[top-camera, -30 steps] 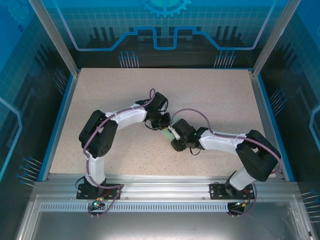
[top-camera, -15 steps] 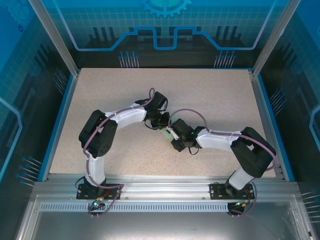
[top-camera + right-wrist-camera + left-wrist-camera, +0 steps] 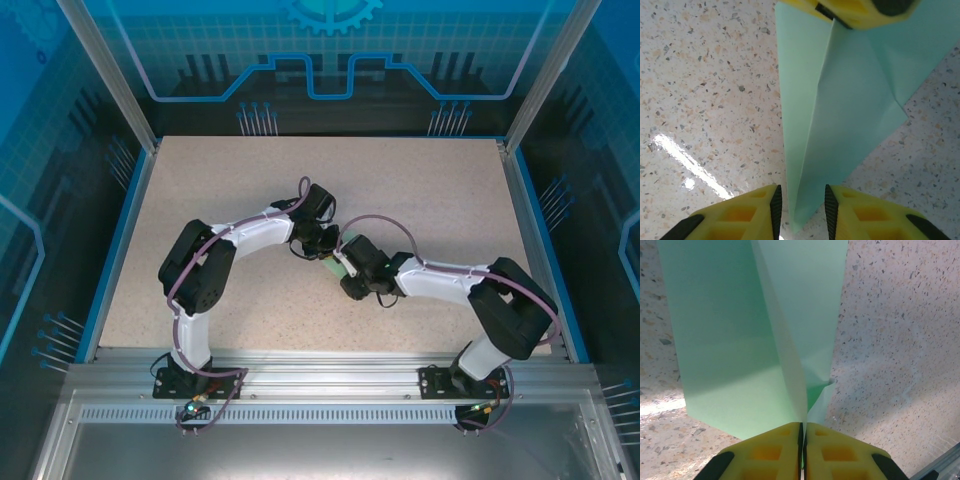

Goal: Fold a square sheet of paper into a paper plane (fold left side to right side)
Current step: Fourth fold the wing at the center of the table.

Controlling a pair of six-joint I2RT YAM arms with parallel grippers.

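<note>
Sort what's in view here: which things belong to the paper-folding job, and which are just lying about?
Job: mint-green paper, partly folded to a point; left gripper, pinching it; right gripper, open around its tip.
Just there: speckled table; blue enclosure panels.

The table [image 3: 200, 180] is viewed from high above and behind the arm bases [image 3: 187, 380] by the top camera, from far. Both wrist cameras are pointed downward, very close to the surface. The same folded paper [image 3: 730, 340] is shared by them, seen from opposite ends.
</note>
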